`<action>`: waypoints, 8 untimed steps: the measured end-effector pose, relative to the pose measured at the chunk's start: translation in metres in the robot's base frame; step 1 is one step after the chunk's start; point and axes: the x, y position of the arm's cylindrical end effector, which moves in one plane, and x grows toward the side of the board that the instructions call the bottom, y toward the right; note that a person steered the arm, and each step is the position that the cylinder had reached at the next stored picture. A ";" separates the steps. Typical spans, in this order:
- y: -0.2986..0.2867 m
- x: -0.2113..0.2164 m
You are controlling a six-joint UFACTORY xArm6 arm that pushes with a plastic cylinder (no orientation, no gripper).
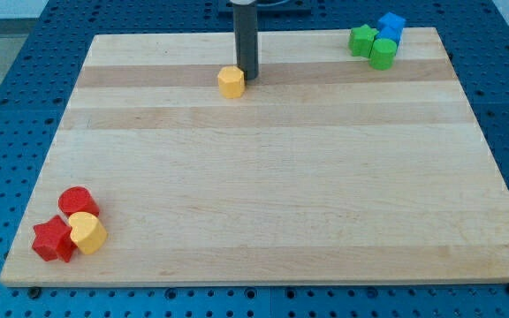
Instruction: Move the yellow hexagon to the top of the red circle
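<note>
1. So, the wooden board (263, 177) fills most of the view, lying on a blue perforated table (7, 71) that shows around its edges.

2. The yellow hexagon (231, 81) sits near the view's top, a bit left of the middle, all on its own on the wood.

3. My tip (248, 75) is down at the board just beside the hexagon's right side, touching it or very nearly (too close to call from this angle). The dark rod runs straight up from there and out of the view's top. It's a plain rod, so nothing on it opens, closes or clamps.

4. The red circle (78, 201) is way over in the view's bottom left corner, well apart from the hexagon, pretty much diagonally across the board.

5. That corner is a tight little cluster: a red star (53, 239) sits just below and left of the red circle, and a second yellow block (87, 232) (looks heart-shaped, but I wouldn't swear to it) is just below and right of the circle, touching both reds as far as I can see.

6. Up in the view's top right corner there's another huddle: a green block (361, 40) with an irregular shape on the left, a green cylinder (383, 54) just below and right of it, and a blue block (391, 26) above, right at the board's top edge. They're all pressed together.

7. The whole middle stretch between the hexagon and the red circle is just bare wood.
</note>
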 end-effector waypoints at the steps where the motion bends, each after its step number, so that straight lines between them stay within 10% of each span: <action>1: -0.016 0.010; 8: -0.060 0.113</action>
